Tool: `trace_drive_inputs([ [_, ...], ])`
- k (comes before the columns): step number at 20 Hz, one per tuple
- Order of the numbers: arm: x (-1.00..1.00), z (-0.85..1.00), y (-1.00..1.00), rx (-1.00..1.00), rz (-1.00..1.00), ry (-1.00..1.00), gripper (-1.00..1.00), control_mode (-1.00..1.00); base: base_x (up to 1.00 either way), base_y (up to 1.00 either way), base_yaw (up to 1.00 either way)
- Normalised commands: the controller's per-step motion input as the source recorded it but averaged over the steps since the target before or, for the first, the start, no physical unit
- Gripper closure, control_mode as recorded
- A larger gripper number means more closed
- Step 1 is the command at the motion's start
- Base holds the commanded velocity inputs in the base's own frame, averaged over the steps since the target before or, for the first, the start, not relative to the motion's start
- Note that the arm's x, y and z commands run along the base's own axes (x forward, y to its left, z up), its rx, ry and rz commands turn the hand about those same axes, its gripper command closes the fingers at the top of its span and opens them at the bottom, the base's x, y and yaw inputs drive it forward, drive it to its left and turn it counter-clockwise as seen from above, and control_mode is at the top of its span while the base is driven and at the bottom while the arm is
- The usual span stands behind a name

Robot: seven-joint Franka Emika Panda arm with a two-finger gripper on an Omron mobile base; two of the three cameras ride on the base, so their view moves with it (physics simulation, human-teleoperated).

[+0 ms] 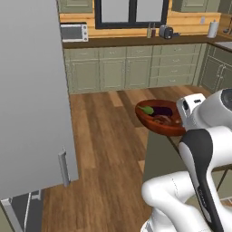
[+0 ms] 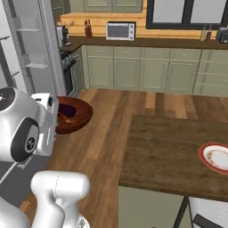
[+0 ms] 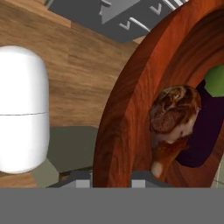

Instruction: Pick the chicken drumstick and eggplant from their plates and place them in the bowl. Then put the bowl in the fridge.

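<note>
**Loaded bowl held off the desk, beside the open fridge**

The end effector (image 3: 105, 177) is clamped on the bowl (image 1: 152, 121) at its near rim, carrying it above the wood floor (image 1: 108, 131). Inside lie the chicken drumstick (image 3: 173, 118) and, touching it, the eggplant (image 3: 208, 127). On the desk (image 2: 164, 151) sits a red-rimmed plate (image 2: 217, 158). The fridge (image 1: 31, 99) door stands open.

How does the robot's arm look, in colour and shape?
The arm is made of glossy white rounded segments, thick and smooth like tubes. Its joints are dark grey to black, seen as a curved dark band and as a round cap with a small ring. The hand has a boxy white body. No cables are visible.
</note>
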Motion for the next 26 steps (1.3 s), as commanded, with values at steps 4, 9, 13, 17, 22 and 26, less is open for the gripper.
trace_drive_inputs([
  [4,0.0,0.0,0.0,0.0,0.0,0.0,1.0,1.0,0.89,0.01,0.13],
  [9,0.0,0.0,0.0,0.0,0.0,0.0,1.0,1.0,0.45,0.56,0.01],
  [13,0.0,0.0,0.0,0.0,0.0,0.0,1.0,1.0,0.0,0.51,0.0],
  [17,0.0,0.0,0.0,0.0,0.0,0.0,1.0,1.0,0.11,-0.34,0.0],
  [22,0.0,0.0,0.0,0.0,0.0,0.0,1.0,1.0,0.44,-0.08,0.0],
  [26,0.0,0.0,0.0,0.0,0.0,0.0,1.0,1.0,0.8,0.0,0.02],
])
